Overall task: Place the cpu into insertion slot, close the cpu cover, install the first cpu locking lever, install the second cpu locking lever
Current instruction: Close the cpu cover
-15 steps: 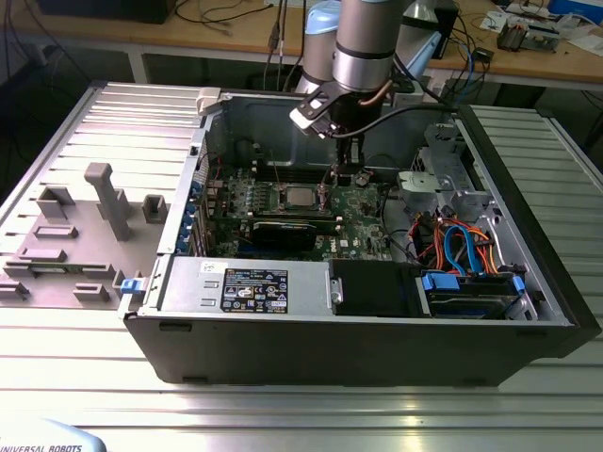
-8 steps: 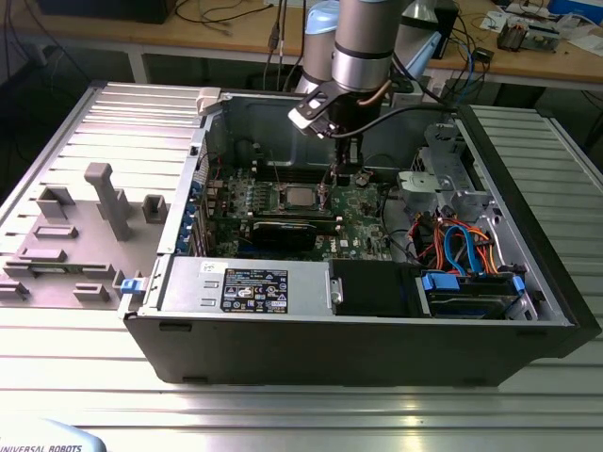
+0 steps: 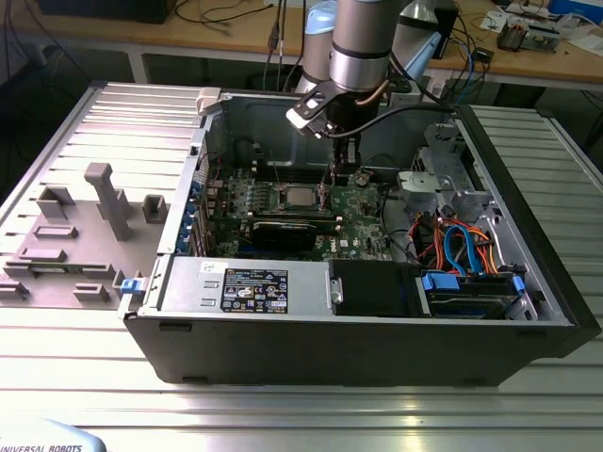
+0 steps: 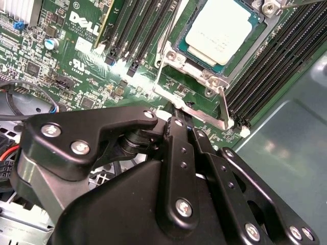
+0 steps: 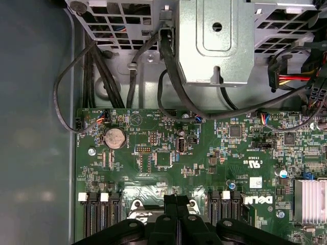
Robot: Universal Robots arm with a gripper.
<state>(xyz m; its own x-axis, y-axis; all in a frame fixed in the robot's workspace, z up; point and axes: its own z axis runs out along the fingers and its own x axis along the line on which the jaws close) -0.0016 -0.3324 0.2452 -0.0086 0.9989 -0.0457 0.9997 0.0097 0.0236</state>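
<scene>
The gripper reaches down into an open computer case that lies on its side on a ribbed metal surface. Its tips hang low over the green motherboard.

In both wrist views the jaws are pressed together, with no gap and nothing visible between them. In the second wrist view the closed tip of the gripper stands just outside one corner of the socket. It is right at the flat free edge of the raised cpu cover. Whether the tip touches the cover I cannot tell.

The cpu lies flat in the insertion slot, its pale metal top facing up, a little way beyond the jaw tip and clear of it. The cpu cover stands open beside the chip, its silver frame clear of the chip's edges.

Long black memory slots run on either side of the socket. In the exterior view the cpu sits just to the exterior view's left of the gripper's tips.
</scene>
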